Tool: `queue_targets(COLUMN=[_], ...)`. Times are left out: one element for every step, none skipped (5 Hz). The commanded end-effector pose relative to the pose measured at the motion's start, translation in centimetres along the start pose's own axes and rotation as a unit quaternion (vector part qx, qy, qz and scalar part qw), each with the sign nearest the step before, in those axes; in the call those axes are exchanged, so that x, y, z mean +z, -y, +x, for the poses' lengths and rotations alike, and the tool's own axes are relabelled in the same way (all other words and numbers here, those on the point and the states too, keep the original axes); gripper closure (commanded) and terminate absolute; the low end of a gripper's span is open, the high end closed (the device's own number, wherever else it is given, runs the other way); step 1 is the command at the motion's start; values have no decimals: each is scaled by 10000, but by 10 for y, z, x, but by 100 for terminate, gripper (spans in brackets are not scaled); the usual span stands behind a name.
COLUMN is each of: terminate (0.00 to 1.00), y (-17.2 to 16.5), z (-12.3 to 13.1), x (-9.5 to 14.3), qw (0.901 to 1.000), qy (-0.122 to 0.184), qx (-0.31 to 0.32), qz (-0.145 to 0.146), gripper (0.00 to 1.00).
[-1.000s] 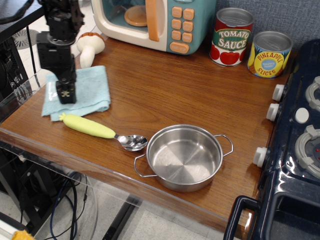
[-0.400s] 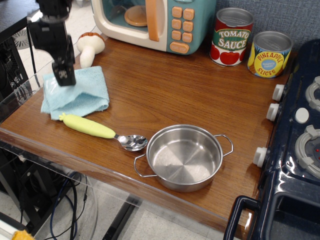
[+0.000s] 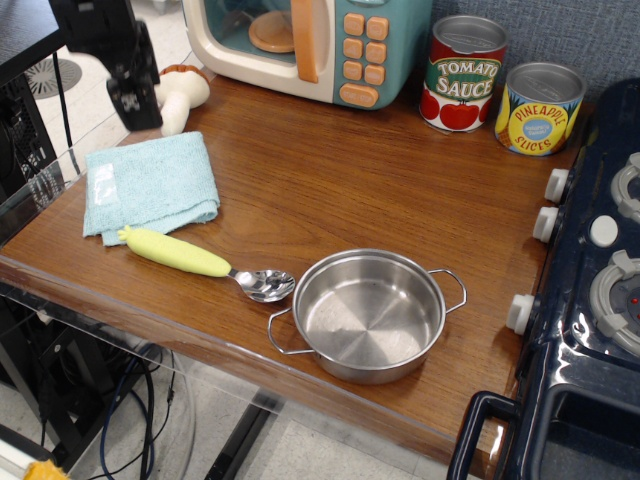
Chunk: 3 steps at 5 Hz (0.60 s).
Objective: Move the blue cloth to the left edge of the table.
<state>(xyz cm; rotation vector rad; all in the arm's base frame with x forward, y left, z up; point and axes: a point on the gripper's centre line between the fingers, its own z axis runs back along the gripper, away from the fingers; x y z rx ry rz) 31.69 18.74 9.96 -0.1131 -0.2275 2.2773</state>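
Lying flat: one blue cloth; standing: two cans; hand state unclear.

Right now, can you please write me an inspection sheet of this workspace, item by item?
Surface: brown wood-grain table, clear plastic rim at the left edge.
Job's things: blue cloth lies flat by the left edge, white tag showing.
Clutter: yellow-handled spoon just in front of the cloth; steel pot, empty; toy microwave; tomato sauce can; pineapple can; toy mushroom; navy toy stove at right.
Gripper: gripper raised above the cloth's far side, holding nothing; open or shut cannot be told.
Cables: black cables under the table.
Surroundings: grey wall behind, pale floor.
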Motion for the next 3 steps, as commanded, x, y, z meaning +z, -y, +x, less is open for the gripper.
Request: queue_targets(terminate=[0, 0, 100], y=[3, 3, 3], z=[10, 10, 10], x=[31, 31, 31], qw=[9992, 9992, 9992], qy=[-65, -65, -65], qx=[71, 71, 71], qz=[-394, -394, -394], gripper=[0, 0, 0])
